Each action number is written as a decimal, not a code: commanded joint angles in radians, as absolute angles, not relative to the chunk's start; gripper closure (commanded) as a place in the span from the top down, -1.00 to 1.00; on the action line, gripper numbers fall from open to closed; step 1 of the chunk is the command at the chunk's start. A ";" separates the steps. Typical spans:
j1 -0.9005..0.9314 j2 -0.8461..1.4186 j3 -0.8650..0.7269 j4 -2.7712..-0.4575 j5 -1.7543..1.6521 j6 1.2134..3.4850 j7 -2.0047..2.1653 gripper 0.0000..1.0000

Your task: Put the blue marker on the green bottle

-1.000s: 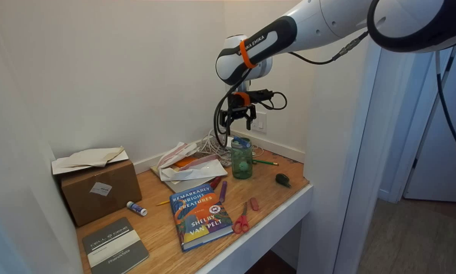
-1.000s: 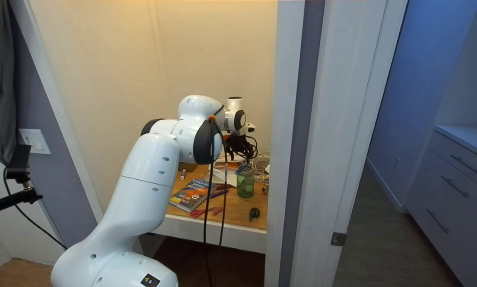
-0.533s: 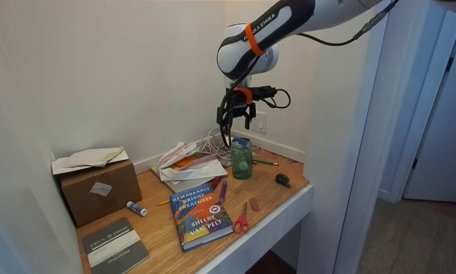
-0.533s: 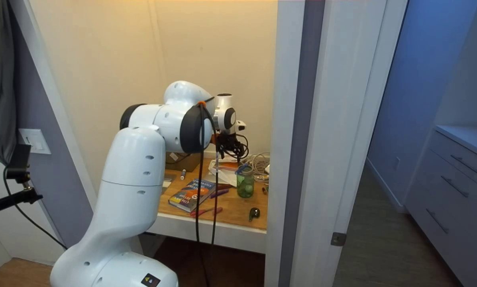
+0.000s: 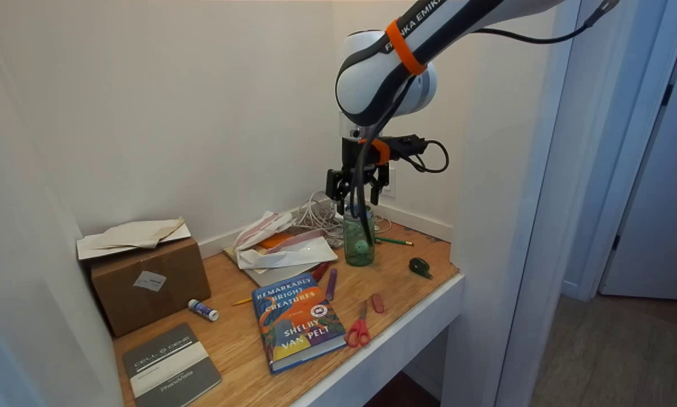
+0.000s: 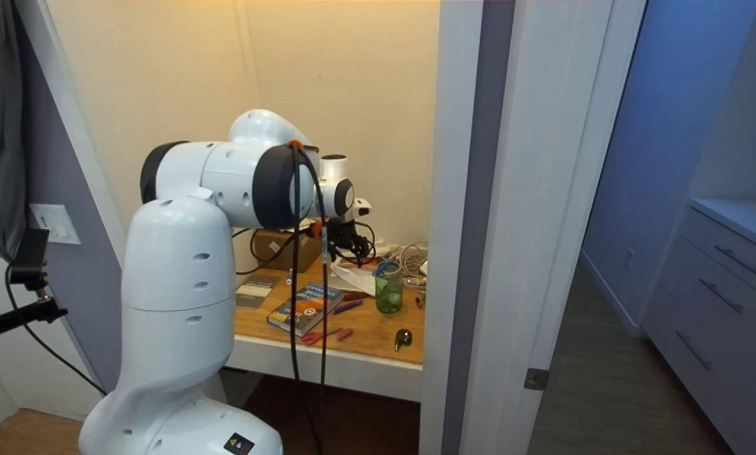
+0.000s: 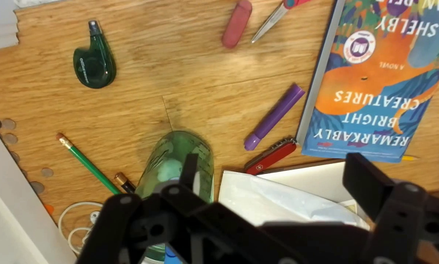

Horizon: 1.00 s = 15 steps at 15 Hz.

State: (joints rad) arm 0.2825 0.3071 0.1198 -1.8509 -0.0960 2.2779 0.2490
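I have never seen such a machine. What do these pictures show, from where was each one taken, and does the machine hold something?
The machine is a white-and-black robot arm. It ends in a black two-fingered gripper, which works like a simple hand.

Two pictures are exterior views, taken from two different places outside the robot. The third is the wrist view, looking down past the gripper.

On the light-brown wooden desk are, among other things, a brown cardboard box, a thick book with a colourful cover, red-handled scissors and a purple marker. A see-through green bottle stands upright, with a blue marker at its mouth.

The gripper is open and holds nothing. The job is to put the blue marker on the bottle, which seems done.
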 commanded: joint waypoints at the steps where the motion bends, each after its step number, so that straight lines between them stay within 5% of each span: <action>1: 0.274 0.214 0.140 -1.980 -0.080 2.323 0.260 1.00; 15: 0.270 0.204 0.153 -1.998 -0.099 2.301 0.251 1.00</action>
